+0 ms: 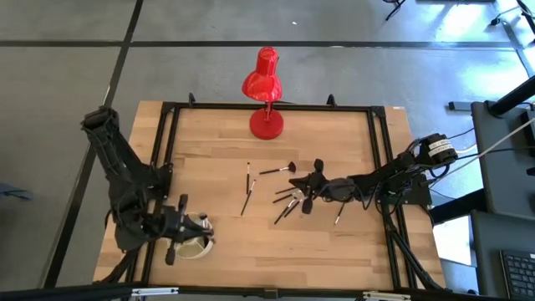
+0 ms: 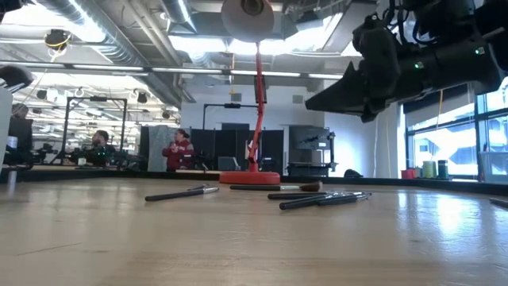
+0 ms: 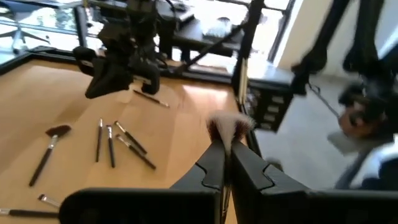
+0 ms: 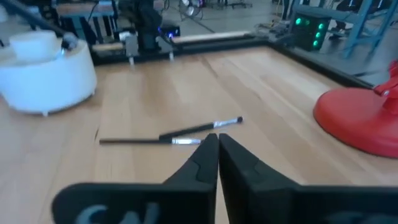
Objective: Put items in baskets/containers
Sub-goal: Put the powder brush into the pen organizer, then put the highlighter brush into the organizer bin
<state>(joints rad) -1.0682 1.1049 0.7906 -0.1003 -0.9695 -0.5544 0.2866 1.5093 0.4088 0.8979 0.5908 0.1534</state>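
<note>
Several thin dark makeup brushes point(image 1: 288, 203) lie flat on the wooden table, loosely scattered around its middle; they also show in the low view point(image 2: 321, 199) and in the left wrist view point(image 3: 112, 146). The cream dish point(image 1: 194, 246) sits near the table's near-left corner and shows in the right wrist view point(image 4: 46, 74). My left gripper point(image 1: 201, 227) is over the dish, shut on a fluffy-tipped brush point(image 3: 227, 126). My right gripper point(image 1: 303, 191) hovers above the brush cluster, shut and empty point(image 4: 217, 142); two brushes point(image 4: 171, 138) lie just beyond its fingertips. My left gripper pinches the brush between its two fingers point(image 3: 214, 163) just below the bristle tuft point(image 3: 229, 124). The pale, fanned tuft sticks out past the fingertips. The fingers hide the handle, so I cannot tell how it sits or whether it touches the dish.
A red desk lamp point(image 1: 266, 92) stands by its round base point(image 4: 364, 118) at the table's far middle. A black frame rail point(image 1: 267, 107) runs around the tabletop. Bare wood lies between the brushes and the dish. People stand far off in the room behind point(image 2: 178, 149).
</note>
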